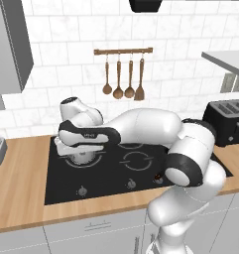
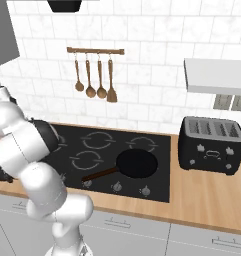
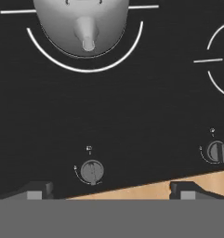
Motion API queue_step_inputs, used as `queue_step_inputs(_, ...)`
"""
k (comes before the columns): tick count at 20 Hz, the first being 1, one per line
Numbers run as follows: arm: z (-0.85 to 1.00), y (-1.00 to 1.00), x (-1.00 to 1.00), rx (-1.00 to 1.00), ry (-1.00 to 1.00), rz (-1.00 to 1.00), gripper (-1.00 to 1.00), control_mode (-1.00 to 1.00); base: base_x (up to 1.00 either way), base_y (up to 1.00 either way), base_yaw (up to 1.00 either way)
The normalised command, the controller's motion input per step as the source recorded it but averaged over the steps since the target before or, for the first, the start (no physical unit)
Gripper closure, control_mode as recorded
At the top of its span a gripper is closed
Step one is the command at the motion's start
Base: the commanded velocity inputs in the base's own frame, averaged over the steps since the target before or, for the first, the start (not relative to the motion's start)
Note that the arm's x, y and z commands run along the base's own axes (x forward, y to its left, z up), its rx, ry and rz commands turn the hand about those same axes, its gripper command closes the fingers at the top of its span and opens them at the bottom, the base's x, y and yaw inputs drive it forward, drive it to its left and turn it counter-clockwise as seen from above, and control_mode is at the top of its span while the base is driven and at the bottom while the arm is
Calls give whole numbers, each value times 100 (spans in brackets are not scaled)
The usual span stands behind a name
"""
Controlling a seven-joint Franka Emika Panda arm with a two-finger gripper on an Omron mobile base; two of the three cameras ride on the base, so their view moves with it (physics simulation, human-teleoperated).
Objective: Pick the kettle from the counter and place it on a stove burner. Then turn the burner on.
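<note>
The kettle (image 3: 85, 28) already sits inside the stove burner (image 3: 85, 65) ring on the black cooktop (image 3: 132, 116), so placing looks done and switching on is the step in hand. The hand (image 3: 111, 189) hovers spread and empty above the front knobs; next it must close on the knob (image 3: 92, 171) below the kettle and turn it.

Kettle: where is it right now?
The kettle sits on the stove burner at the cooktop's left side, spout toward the front knobs, at the top of the hand view. In the left base view it sits under the arm's hand.
</note>
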Motion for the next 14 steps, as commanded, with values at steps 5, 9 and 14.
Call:
queue_step_inputs(5,0,0,-27,0,2,0,-100,-100,0,0,0)
queue_step_inputs(9,-6,-6,-8,0,13,1,-100,-100,0,0,0)
queue_step_inputs(14,-4,-13,0,0,17,5,-100,-100,0,0,0)
